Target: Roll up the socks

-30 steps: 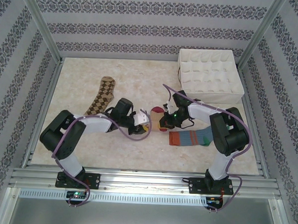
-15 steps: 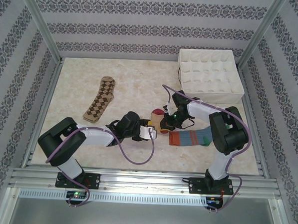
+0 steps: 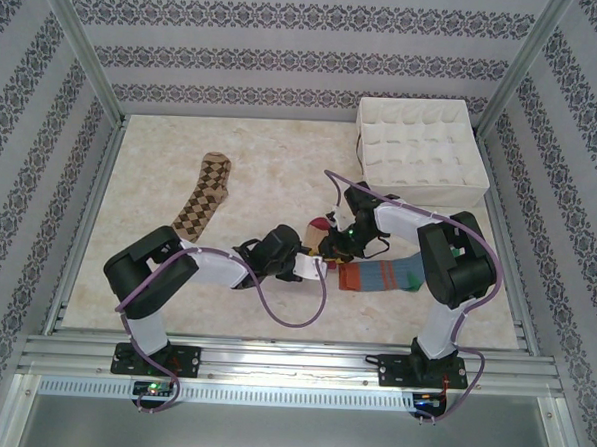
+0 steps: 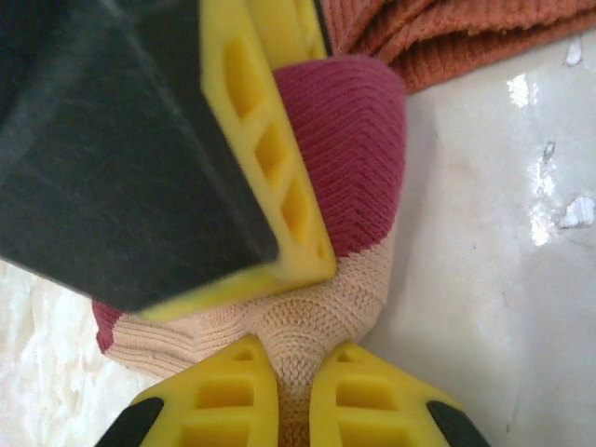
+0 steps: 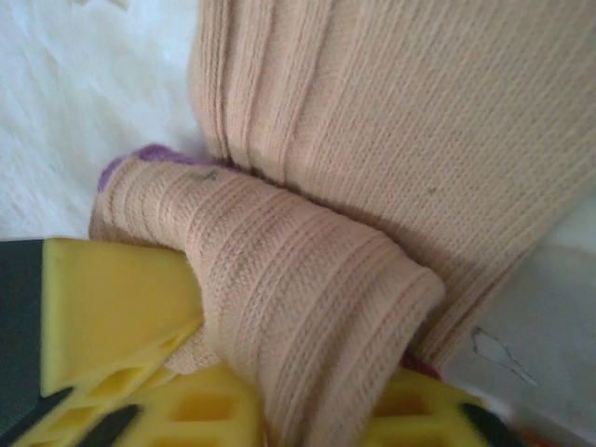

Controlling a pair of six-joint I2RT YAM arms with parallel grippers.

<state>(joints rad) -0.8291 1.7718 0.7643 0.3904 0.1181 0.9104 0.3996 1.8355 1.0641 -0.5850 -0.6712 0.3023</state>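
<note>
**Operator:** Which step are you on?

**Me:** Rolling the first one, I'd judge: the peach knit sock (image 4: 321, 307) with the dark red toe. It lies mid-table, right against the ribbed orange end of the orange, blue and teal striped sock (image 3: 381, 276). Part of it is already turned over into a thick fold.

**Operator:** And your grippers?

**Me:** My left gripper (image 4: 293, 363) is closed almost completely, with a pinch of peach fabric caught between its yellow fingers. My right gripper (image 5: 293, 372) has its jaws apart and the fold sits between them. Whether it is pressing on the fold, I cannot tell.

**Operator:** What has changed?

**Me:** A second ago my left gripper stood off to the sock's left, jaws parted and holding nothing. It has since swung in and clamped on. My right arm has hardly shifted.

**Operator:** Next?

**Me:** Probably a handover. I'd hold firm with the left, free the right, and re-grip further along without letting the roll spring open. The brown-tan argyle sock (image 3: 205, 194) lies flat, well apart to the left.
</note>
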